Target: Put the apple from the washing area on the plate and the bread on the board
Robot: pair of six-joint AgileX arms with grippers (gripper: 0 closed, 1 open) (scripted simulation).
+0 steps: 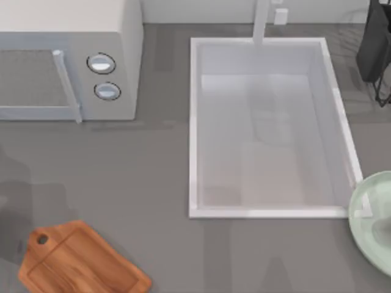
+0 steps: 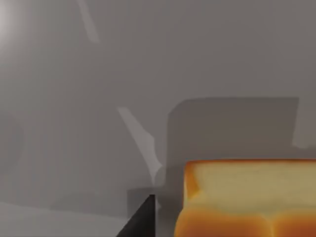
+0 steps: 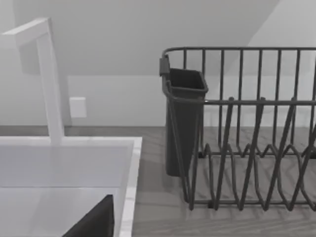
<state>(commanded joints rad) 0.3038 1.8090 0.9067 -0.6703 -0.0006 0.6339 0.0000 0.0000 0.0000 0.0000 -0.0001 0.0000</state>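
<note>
The left wrist view shows the bread close under the camera, with one dark fingertip just beside it; whether the left jaws hold it cannot be told. From above, the sink sits mid-table, the board at the lower left, the plate at the right edge. The right wrist view shows the faucet and a dish rack; the right jaws' state cannot be told either.

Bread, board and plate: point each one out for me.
bread (image 2: 249,197): left wrist view, on its pale side face.
board (image 1: 82,264): top view, on the wood grain mid-surface.
plate (image 1: 374,223): top view, on its mint-green inner surface by the frame's right edge.
</note>
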